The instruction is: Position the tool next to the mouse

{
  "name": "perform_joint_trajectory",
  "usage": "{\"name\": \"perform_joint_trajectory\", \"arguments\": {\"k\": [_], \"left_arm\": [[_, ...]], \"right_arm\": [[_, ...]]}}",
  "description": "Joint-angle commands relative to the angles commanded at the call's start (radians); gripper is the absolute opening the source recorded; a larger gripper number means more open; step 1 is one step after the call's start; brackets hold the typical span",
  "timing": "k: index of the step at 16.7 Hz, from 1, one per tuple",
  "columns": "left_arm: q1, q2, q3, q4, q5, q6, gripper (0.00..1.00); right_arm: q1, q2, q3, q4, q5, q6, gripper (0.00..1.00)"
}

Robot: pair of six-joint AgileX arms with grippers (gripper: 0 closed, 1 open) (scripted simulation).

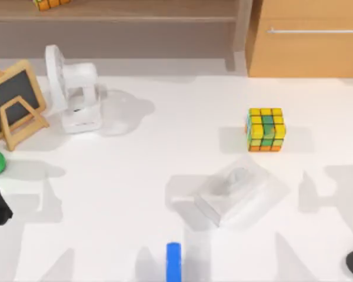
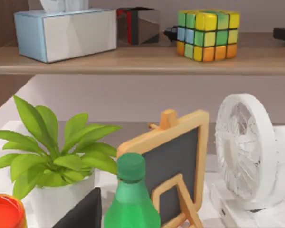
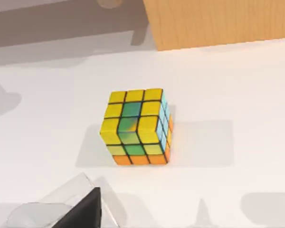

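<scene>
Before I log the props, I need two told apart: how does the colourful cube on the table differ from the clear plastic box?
The colourful cube is opaque, with yellow, green and orange tiles; the clear plastic box is see-through. The cube is a compact block; the box is lower and spreads wider. The cube sits square to the table edges; the box lies turned at an angle. Both rest on the white table.

Table (image 1: 165, 158) – smooth matt white. Clear plastic box (image 1: 238, 194), glossy. Cabinet (image 1: 309, 38) and chalkboard (image 1: 15, 103) frame – light wood. Fan (image 1: 73, 94) white plastic. Blue tool (image 1: 173, 261) smooth.
</scene>
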Motion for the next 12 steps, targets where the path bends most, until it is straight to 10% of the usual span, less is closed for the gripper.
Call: {"name": "perform_joint_trajectory", "arguments": {"k": [12], "left_arm": [[0.0, 0.0, 0.0, 0.0, 0.0, 0.0, 1.0]], "right_arm": [[0.312, 0.566, 0.418, -0.277, 0.009, 0.31, 1.0]]}}
